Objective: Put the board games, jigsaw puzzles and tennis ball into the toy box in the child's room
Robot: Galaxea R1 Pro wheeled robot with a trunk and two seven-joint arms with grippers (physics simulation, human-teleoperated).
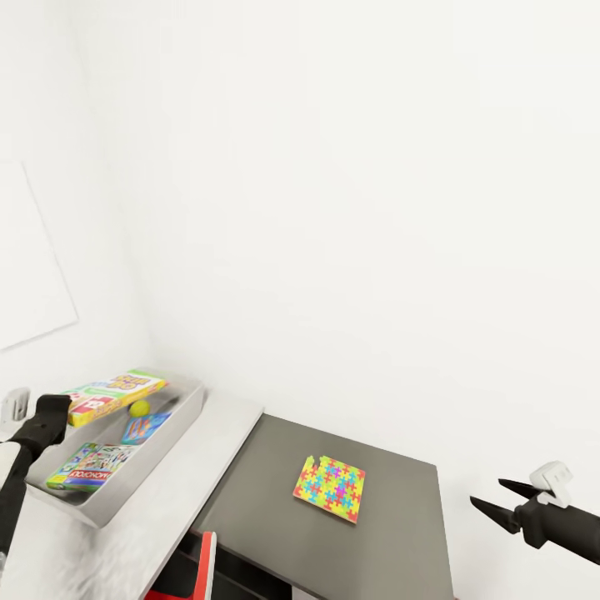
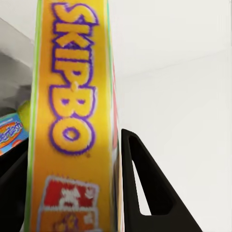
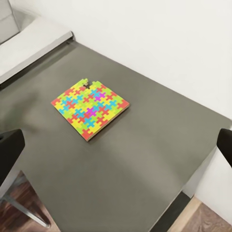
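A plain white wall (image 1: 358, 208) rose behind everything, with a pale rectangular panel (image 1: 25, 258) on it at the head view's left. Below stood the dark grey table (image 1: 392, 533), its top butted against a lighter grey surface (image 1: 212, 458) on which the open grey toy box (image 1: 158, 467) rested. The right wrist view added wood flooring (image 3: 208, 220) beyond the table's edge.

Inside the toy box lay a green-edged board game (image 1: 90, 465) and a blue box (image 1: 146, 427), with the tennis ball (image 1: 140, 408) just beside the blue one. Over the box's far end the yellow Skip-Bo board game (image 1: 117, 393) was held tilted by the left gripper (image 1: 52, 414); the left wrist view showed what the head camera could not, the box's lettered face filling the gap with a black finger (image 2: 145, 193) pressed against its side, so the jaws were clamped on it.

The multicoloured jigsaw puzzle (image 1: 330, 488) lay flat near the middle of the dark table, well apart from the toy box; the right wrist view revealed a notch in one of its corners. The right gripper (image 1: 500, 500) hung off the table's right edge, jaws spread and holding nothing.
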